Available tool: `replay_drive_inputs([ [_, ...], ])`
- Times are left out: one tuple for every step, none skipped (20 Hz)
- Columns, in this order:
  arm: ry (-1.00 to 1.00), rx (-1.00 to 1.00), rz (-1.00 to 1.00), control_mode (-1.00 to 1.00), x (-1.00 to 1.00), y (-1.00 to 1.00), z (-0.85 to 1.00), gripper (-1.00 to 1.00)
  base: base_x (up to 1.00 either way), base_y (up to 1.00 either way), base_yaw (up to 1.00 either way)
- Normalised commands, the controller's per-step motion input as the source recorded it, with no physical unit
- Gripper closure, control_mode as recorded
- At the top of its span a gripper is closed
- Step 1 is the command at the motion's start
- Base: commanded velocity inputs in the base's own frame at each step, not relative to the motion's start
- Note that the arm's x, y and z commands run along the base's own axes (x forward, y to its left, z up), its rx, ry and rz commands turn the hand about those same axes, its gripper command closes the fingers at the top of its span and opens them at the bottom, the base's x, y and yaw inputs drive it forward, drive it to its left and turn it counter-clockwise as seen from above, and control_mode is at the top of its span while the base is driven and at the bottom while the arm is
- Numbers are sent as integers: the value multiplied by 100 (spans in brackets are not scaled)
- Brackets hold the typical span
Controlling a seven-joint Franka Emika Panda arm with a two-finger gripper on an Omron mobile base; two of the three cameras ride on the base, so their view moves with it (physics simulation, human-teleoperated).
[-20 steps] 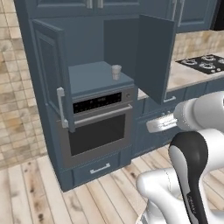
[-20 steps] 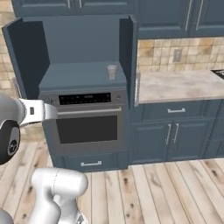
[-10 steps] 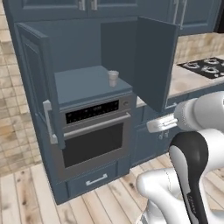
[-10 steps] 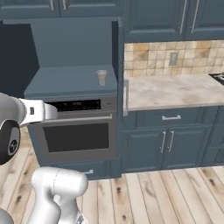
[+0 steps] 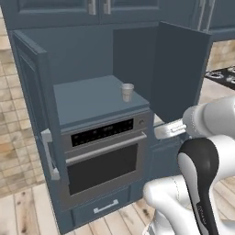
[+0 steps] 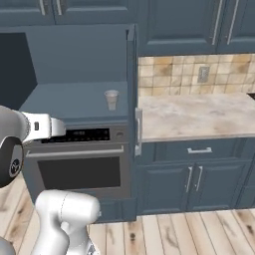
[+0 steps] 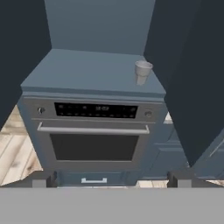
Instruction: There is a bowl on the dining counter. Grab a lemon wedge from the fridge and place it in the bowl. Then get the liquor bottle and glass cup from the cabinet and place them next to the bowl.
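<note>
Left base view
- Cabinet (image 5: 92,50): standing with both doors swung open, above a built-in oven (image 5: 103,153).
- Glass cup (image 5: 127,92): standing upright on the cabinet's shelf (image 5: 87,98), near the shelf's front right corner, close to the open right door (image 5: 181,69).
- Arm (image 5: 202,170): rising at the lower right, its white wrist reaching left in front of the right door, well below and right of the cup.
- Stove (image 5: 222,75): showing at the far right edge.

Right base view
- Glass cup (image 6: 111,99): sitting upright on the shelf (image 6: 69,99), toward its right side, just left of the edge-on right door (image 6: 132,84).
- Oven (image 6: 79,164): sitting directly under the shelf, its dark window facing the camera.
- Tabletop (image 6: 194,117): running to the right of the cabinet, pale stone, with tiled wall behind it.
- Arm (image 6: 30,127): crossing in from the left edge in front of the oven's control panel.

Hand view
- Tool (image 7: 113,179): its two dark tips (image 7: 43,178) are showing far apart at the bottom, so the jaws are standing wide and holding nothing.
- Glass cup (image 7: 142,72): standing on the shelf (image 7: 87,70) at upper right, well apart from the tool.
- Oven (image 7: 94,131): facing the camera squarely, with a drawer handle (image 7: 94,180) below it, between the tips.
</note>
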Motion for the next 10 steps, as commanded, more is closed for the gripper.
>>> replay_drive_inputs([
  [0,0,0,100,0,0,0,-100,73,-10,15],
  [0,0,0,100,0,0,0,-100,74,-9,16],
  [0,0,0,100,0,0,0,-100,74,-9,18],
  [0,0,0,100,0,0,0,-100,72,-11,19],
  [0,0,0,100,0,0,0,-100,71,-12,19],
  [0,0,0,100,0,0,0,-100,65,-11,17],
  [0,0,0,100,0,0,0,-100,62,-7,16],
  [0,0,0,100,0,0,0,-100,59,-5,15],
  [0,0,0,100,0,0,0,-100,58,-6,15],
  [0,0,0,100,0,0,0,-100,56,-9,15],
])
